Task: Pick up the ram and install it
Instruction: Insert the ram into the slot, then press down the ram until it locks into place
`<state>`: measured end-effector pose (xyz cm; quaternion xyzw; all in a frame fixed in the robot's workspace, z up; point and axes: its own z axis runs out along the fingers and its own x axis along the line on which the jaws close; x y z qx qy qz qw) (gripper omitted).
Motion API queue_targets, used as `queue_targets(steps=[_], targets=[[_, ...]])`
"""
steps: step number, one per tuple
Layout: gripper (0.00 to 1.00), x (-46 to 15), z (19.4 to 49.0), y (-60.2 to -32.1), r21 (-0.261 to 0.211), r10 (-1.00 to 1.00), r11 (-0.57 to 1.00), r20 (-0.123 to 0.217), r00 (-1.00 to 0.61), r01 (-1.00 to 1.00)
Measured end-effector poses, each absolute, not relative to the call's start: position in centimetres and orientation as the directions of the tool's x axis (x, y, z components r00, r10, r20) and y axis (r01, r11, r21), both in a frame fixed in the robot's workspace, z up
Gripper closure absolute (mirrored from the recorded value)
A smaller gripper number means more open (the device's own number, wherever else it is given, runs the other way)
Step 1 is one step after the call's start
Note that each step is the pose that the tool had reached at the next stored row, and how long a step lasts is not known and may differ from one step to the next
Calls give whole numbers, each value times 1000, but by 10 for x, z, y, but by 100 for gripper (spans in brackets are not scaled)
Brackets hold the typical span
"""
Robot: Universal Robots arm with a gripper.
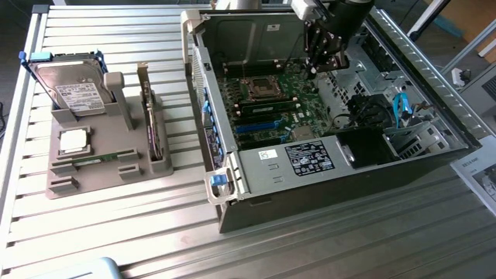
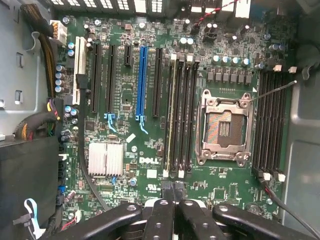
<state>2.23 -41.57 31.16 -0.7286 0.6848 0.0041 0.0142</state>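
The ram [image 2: 172, 115] is a long, thin stick with a pale edge. It stands in one of the long black slots on the green board [image 2: 130, 145], just beside the square metal socket [image 2: 223, 125]. It looks pushed all the way in, but that is hard to tell for sure. In the exterior view the ram [image 1: 270, 108] lies deep inside the open metal computer case [image 1: 256, 168]. The black end effector [image 2: 173, 192] hangs over one end of the ram, clenched, with its tips pressed together. In the exterior view the end effector [image 1: 320, 68] reaches down into the case. On the board are a blue slot [image 2: 142, 82] and a ribbed silver block [image 2: 106, 159]. On the ridged metal worktop [image 1: 116, 232], a gray plastic holder [image 1: 85, 174] holds a shiny hard drive [image 1: 69, 87], an upright card [image 1: 147, 116] and another green stick [image 1: 104, 158] lying flat.
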Motion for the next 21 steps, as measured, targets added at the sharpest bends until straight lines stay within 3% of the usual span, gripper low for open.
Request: queue_targets(steps=[6, 21], targets=[[90, 22, 310, -416, -15, -998, -62, -25, 62, -998], [90, 22, 271, -416, -15, -998, -62, -25, 62, -998]])
